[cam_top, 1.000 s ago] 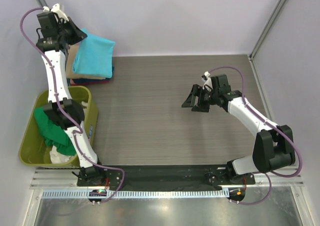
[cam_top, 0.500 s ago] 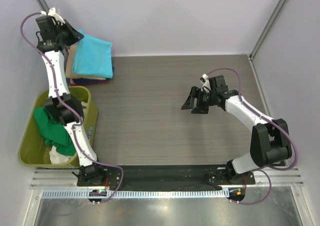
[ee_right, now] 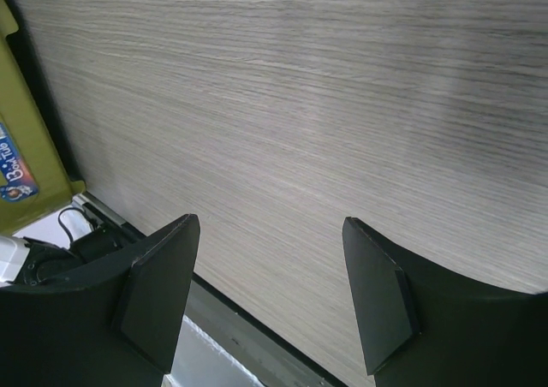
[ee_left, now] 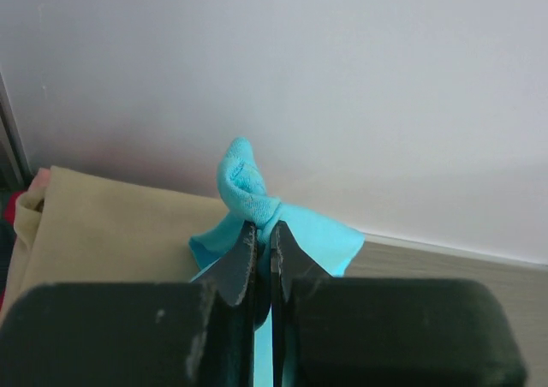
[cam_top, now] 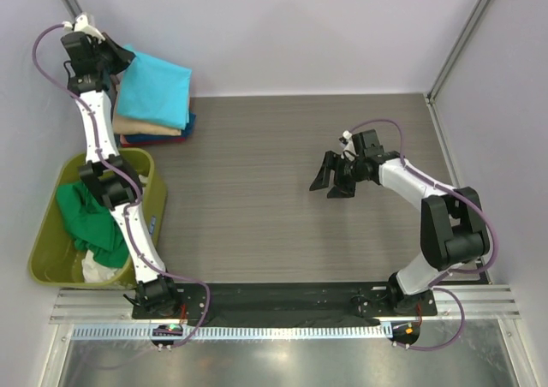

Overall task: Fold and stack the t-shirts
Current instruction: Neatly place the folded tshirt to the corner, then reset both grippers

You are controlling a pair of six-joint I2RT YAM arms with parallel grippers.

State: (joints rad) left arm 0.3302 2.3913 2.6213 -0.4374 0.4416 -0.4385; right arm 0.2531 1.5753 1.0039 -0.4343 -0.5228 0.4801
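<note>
A folded turquoise t-shirt (cam_top: 156,87) lies on top of a stack at the table's far left corner, over a tan t-shirt (cam_top: 141,128), a dark blue one and a red one (cam_top: 163,139). My left gripper (cam_top: 122,56) is shut on the turquoise shirt's far left corner; the wrist view shows the jaws pinching a bunched fold of turquoise cloth (ee_left: 248,190) above the tan shirt (ee_left: 103,233). A green t-shirt (cam_top: 90,220) and white cloth (cam_top: 103,270) lie in the bin. My right gripper (cam_top: 330,181) is open and empty over the bare table (ee_right: 342,104).
An olive-yellow plastic bin (cam_top: 154,200) stands at the left edge beside the left arm; its corner shows in the right wrist view (ee_right: 26,147). White walls close the back and sides. The black base rail (cam_top: 282,300) runs along the near edge.
My left gripper has drawn back toward the far left corner with the turquoise shirt's edge, and the shirt has settled flatter onto the stack. The right gripper moved slightly down.
</note>
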